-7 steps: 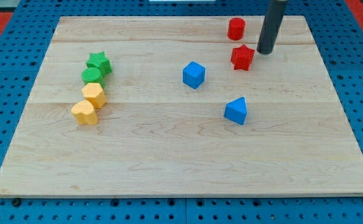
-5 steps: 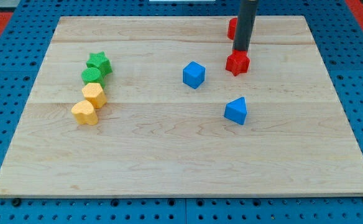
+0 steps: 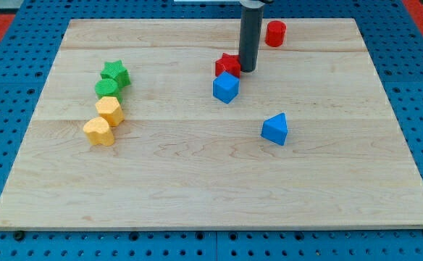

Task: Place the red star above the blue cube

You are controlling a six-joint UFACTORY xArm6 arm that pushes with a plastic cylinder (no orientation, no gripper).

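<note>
The red star (image 3: 227, 64) lies just above the blue cube (image 3: 225, 88), touching or nearly touching its top edge, near the middle of the wooden board (image 3: 197, 181). My tip (image 3: 247, 69) stands right against the star's right side. The dark rod rises from there to the view's top.
A red cylinder (image 3: 274, 33) stands near the board's top edge, right of the rod. A blue triangular block (image 3: 274, 130) lies lower right of the cube. At the left, a green star (image 3: 115, 72), a green block (image 3: 107, 88) and two yellow blocks (image 3: 109, 110) (image 3: 98, 132) form a column.
My tip has swept left across the board, pushing the red star from the right of the blue cube to just above it. The other blocks have not moved.
</note>
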